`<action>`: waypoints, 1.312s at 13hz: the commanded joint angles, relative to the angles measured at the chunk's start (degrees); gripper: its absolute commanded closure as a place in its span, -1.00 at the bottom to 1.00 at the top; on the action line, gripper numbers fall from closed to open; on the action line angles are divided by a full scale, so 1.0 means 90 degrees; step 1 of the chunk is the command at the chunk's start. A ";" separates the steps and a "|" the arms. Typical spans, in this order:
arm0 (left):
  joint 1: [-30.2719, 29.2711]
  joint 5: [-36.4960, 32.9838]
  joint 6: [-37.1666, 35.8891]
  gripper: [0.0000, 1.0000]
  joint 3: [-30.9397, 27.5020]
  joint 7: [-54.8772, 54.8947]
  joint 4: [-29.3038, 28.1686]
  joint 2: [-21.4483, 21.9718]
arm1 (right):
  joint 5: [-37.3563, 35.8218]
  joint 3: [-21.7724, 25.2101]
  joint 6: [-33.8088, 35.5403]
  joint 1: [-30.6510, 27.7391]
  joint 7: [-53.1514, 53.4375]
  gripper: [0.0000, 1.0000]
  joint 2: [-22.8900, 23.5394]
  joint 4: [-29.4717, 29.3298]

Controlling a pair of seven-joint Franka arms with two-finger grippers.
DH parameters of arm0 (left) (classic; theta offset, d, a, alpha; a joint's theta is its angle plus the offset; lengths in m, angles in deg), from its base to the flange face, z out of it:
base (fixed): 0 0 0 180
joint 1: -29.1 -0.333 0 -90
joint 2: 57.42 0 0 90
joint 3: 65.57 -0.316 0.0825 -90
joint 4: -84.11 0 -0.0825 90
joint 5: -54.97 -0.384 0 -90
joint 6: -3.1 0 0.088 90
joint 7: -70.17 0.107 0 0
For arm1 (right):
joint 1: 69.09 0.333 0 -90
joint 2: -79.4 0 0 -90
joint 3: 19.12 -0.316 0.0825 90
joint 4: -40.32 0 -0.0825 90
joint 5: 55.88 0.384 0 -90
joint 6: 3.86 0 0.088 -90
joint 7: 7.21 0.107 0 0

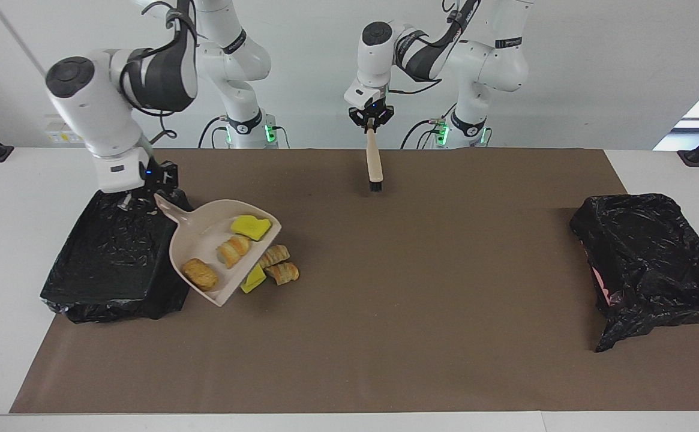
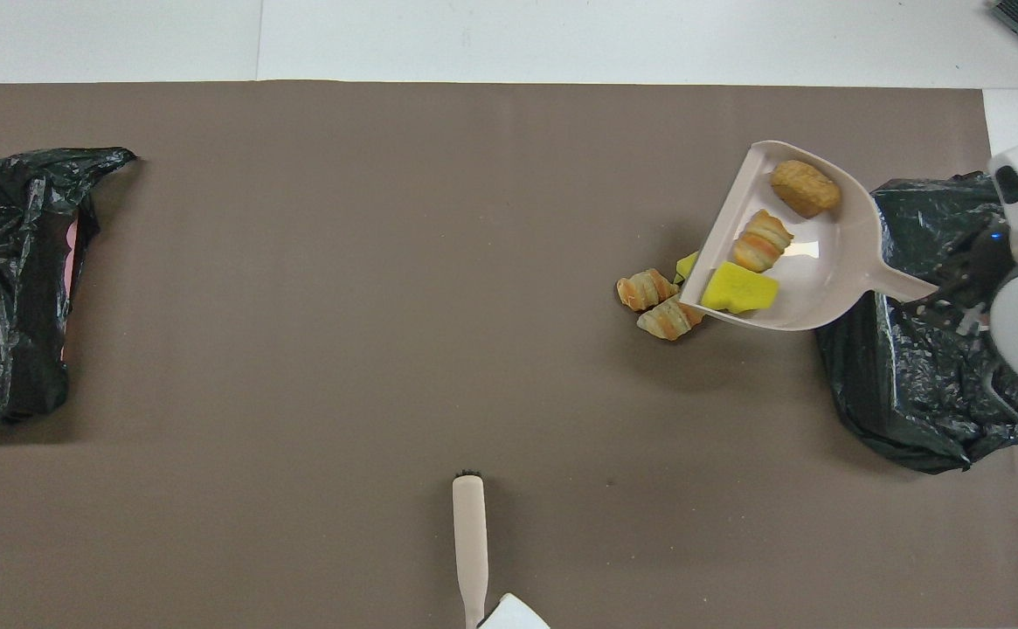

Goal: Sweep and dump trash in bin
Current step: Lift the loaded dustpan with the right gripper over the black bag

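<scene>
Three scraps ride the dustpan, three wait on the mat.
Right gripper [image 1: 156, 201] fingers pinch the dustpan [image 1: 205, 240] handle, level over the bin [image 1: 109, 252] edge to avoid spilling; left gripper [image 1: 371, 122] clamps the brush [image 1: 374, 165], parked clear.

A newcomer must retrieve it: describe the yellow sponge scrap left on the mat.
Start at the black-lined bin at the right arm's end. Beside it, the raised dustpan half covers a yellow sponge scrap on the mat; its two neighbours are striped brown bread chunks.
</scene>
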 commanded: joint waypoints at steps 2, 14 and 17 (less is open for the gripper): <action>0.0227 -0.0111 0.0325 1.00 -0.0107 -0.0187 -0.0112 -0.0185 | -0.0223 -0.0024 0.0108 -0.1202 -0.1321 1.00 -0.0061 -0.0112; 0.0315 -0.0111 0.0540 0.91 -0.0107 0.0028 -0.0112 -0.0468 | -0.2479 0.0114 -0.1619 -0.2035 -0.4447 1.00 0.0378 -0.0308; 0.0266 -0.0111 0.0501 0.21 -0.0107 0.0419 -0.0093 -0.0537 | -0.2928 0.0094 -0.1874 -0.1927 -0.4879 1.00 0.0418 -0.0308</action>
